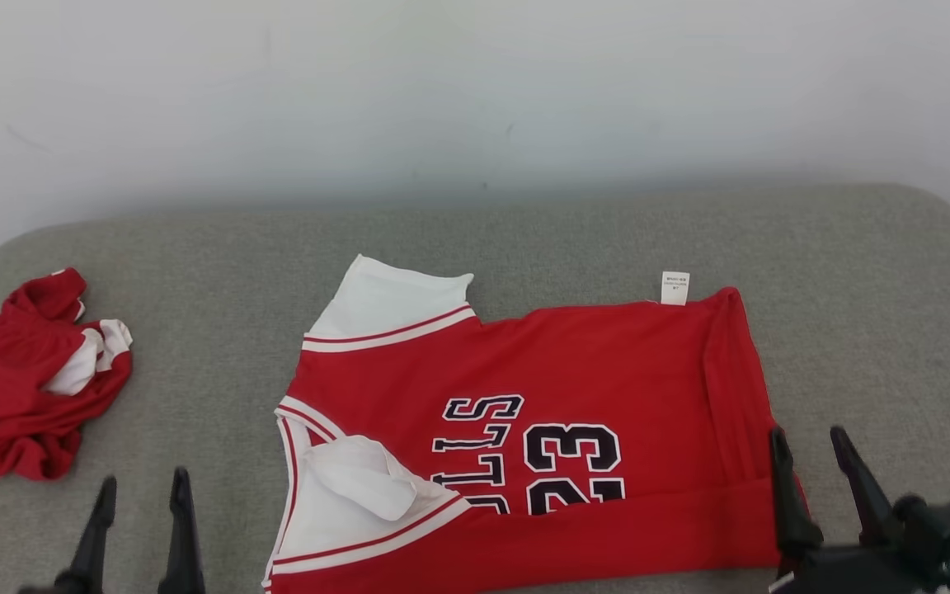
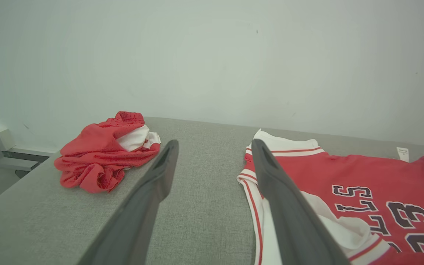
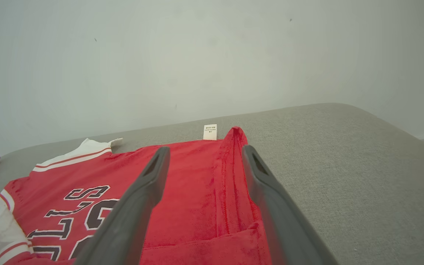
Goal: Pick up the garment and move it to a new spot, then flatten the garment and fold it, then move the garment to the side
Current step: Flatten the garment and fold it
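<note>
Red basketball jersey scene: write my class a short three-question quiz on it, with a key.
1. True or false: the red basketball jersey with white sleeves is lifted off the grey fabric surface.
2. The crumpled red-and-white cloth bundle lies: A on the robot's left, B on its right, C on the jersey.
3. Which arm's open jaws straddle the jersey's side edge?
Key: 1 false; 2 A; 3 right.
</note>
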Motion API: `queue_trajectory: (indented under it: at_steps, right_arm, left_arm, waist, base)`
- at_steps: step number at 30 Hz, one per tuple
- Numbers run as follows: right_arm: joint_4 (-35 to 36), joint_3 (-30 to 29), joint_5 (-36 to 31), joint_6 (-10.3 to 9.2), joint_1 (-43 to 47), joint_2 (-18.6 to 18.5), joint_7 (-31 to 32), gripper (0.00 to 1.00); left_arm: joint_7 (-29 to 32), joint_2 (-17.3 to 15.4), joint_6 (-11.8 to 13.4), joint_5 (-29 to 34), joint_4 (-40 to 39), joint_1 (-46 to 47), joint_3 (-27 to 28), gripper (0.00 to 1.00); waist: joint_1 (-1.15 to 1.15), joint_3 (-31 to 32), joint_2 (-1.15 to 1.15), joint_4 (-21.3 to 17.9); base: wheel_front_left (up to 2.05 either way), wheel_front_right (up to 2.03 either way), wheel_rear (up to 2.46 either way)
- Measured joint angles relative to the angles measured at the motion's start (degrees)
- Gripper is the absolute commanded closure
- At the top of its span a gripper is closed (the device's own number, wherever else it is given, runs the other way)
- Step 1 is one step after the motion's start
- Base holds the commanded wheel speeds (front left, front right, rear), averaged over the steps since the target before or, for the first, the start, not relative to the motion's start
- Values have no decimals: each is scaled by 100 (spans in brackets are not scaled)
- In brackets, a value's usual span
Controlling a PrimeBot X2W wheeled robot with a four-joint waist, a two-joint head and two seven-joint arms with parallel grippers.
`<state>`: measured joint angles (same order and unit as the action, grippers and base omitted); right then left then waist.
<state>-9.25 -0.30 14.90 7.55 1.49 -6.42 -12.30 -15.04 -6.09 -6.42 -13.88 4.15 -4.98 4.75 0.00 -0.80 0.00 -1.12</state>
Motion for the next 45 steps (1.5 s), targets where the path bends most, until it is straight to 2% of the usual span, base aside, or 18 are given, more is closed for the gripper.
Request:
queue_trajectory:
  at_steps: [5,10,17,22,28,34,45]
  right_arm:
    - [-405,34,108,0,-881,-189,304,0]
    - [-851,190,172,0,-1837,-324,531,0]
    - [-1746,724,309,0,-3208,-561,591,0]
    - [-2506,1004,444,0,-4029,-648,630,0]
    - [-3108,1348,625,0,-4665,-620,748,0]
    - [-3741,1716,814,0,-5272,-534,872,0]
    - [-4611,2106,1339,0,-5974,-133,929,0]
  left_arm:
    - [182,-458,-67,-159,361,1035,-171,0]
    - [704,-890,-75,-437,713,2179,-410,0]
    - [1305,-1616,-100,-746,1210,3621,-1161,0]
    - [1677,-1954,-101,-1078,1634,4480,-1648,0]
    - [2048,-2235,-102,-1390,2139,5157,-2151,0]
    - [2531,-2353,-108,-1748,2618,5735,-2797,0]
    - [2752,-2460,-109,-2030,3341,6421,-3554,0]
  waist:
    - [1,-245,1,-117]
    - [2,-589,1,-210]
    - [2,-1225,2,-391]
    - [2,-1675,2,-556]
    - [3,-1998,2,-777]
    - [2,-2238,2,-1026]
    - [1,-2533,1,-1245]
  base:
    - [0,0,0]
    - [0,0,0]
    - [0,0,0]
    - [0,0,0]
    - [0,0,0]
    - [0,0,0]
    - [0,0,0]
